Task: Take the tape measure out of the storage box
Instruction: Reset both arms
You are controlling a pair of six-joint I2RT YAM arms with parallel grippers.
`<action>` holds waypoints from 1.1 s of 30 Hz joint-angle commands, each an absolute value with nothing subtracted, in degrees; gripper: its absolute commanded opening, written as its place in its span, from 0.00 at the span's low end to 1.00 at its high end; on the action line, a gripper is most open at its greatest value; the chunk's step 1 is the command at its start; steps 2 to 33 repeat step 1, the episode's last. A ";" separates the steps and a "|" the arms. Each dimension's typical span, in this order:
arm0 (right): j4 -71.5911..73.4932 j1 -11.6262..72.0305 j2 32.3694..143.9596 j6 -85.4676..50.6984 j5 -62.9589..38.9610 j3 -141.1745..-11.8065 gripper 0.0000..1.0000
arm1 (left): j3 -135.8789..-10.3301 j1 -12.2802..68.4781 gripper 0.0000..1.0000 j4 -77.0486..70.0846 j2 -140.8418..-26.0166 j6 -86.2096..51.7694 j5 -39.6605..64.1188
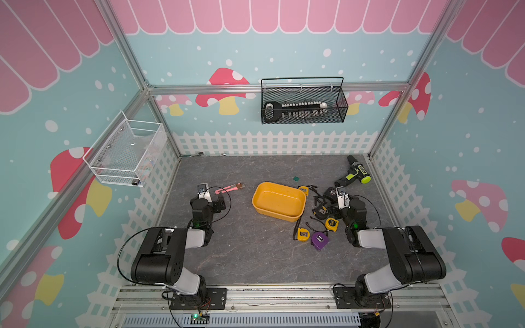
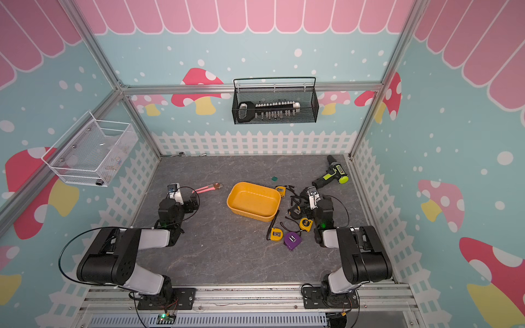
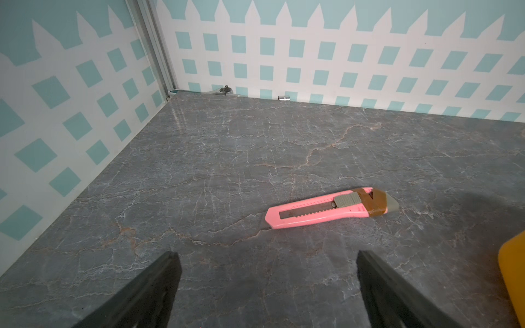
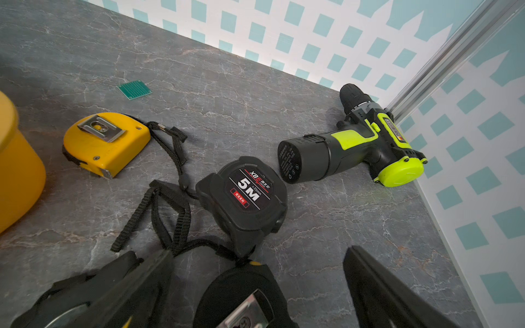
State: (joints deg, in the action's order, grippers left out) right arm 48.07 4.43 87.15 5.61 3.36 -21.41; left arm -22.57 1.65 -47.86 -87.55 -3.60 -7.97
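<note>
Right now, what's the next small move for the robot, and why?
Probably just draw the right fingers back to rest: the storage box looks empty, tape measures lie on the table beside it, and the left fingers stand open too.

Storybook enclosure rings a grey marbled worktop [image 1: 241, 255]

Teal walls [image 1: 284, 56] printed with pink scalloped eaves [image 1: 255, 14], red mushrooms [image 1: 224, 82] and a white picket fence [image 1: 272, 143] meet along an aluminium frame [image 1: 199, 89]. A black wire-mesh basket [image 1: 304, 113] hangs on the back wall and a white mesh basket [image 1: 125, 153] on the left wall, under soft, even light.
</note>
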 commanded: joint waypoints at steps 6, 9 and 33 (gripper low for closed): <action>48.78 4.06 87.19 5.87 3.08 -22.32 0.99 | -23.38 2.02 0.99 -48.19 -87.72 -2.64 -8.88; 48.78 4.06 87.19 5.87 3.08 -22.32 0.99 | -23.38 2.02 0.99 -48.19 -87.72 -2.64 -8.88; 48.78 4.06 87.19 5.87 3.08 -22.32 0.99 | -23.38 2.02 0.99 -48.19 -87.72 -2.64 -8.88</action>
